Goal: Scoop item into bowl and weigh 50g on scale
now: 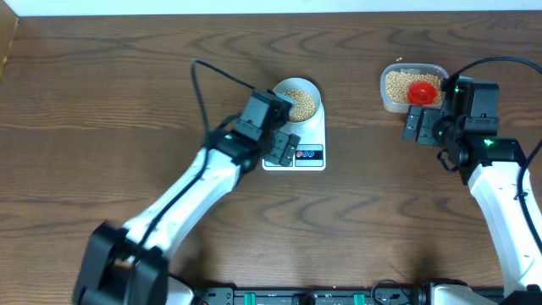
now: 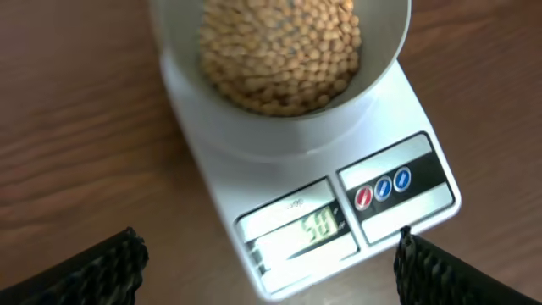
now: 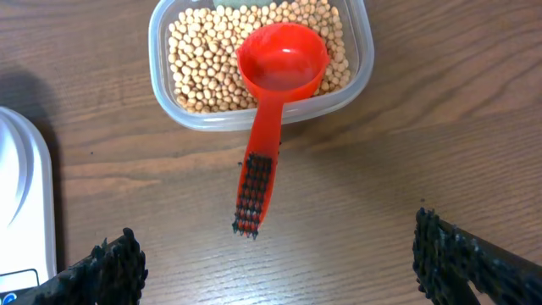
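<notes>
Soft, even light from above falls across the wooden table (image 1: 102, 102), with only short, faint shadows. The left wrist view is slightly blurred. The display (image 2: 309, 230) on the scale (image 2: 237, 182) looks washed out, possibly by glare. A bright sheen glints inside the red scoop (image 3: 284, 59), and the frame corners are dark.

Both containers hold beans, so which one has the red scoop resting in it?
The clear plastic tub, standing directly on the table. The white bowl sits on the scale and holds only beans.
</notes>
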`<state>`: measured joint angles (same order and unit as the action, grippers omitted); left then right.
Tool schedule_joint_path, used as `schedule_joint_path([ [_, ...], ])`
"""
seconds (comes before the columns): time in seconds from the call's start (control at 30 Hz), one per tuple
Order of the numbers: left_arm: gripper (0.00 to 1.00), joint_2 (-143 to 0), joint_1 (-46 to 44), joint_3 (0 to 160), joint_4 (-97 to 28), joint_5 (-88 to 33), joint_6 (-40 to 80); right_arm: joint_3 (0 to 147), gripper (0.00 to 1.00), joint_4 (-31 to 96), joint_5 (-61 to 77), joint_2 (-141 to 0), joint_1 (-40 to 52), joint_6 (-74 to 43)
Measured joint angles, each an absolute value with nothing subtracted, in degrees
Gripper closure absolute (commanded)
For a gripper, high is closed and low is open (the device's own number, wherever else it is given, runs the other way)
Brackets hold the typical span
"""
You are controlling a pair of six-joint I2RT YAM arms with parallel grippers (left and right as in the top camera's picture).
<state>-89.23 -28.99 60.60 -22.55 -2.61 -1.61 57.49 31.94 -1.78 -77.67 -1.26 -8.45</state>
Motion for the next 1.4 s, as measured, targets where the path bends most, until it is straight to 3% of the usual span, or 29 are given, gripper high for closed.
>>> schedule_joint_path([
  [0.23, 0.05, -79.13, -23.7, 60.58, -28.1, -2.63, -2.44, 57.49, 0.01, 31.94, -1.93, -77.67, -1.26, -8.45],
  [0.53, 0.05, -65.23, -16.49, 53.95, -25.78, -2.59, -4.43, 57.49, 0.01, 31.92, -1.96, -77.67, -1.26, -8.45],
  [1.17, 0.05, -29.45, -7.57, 12.38, 16.97, -2.61, -4.69, 57.54, 0.01, 31.94, -1.96, -77.67, -1.26, -8.45],
  [1.4, 0.05, -20.03, -4.08, 3.68, 20.86, -2.63, -4.54, 57.54, 0.01, 31.97, -1.96, -77.67, -1.26, -8.45],
])
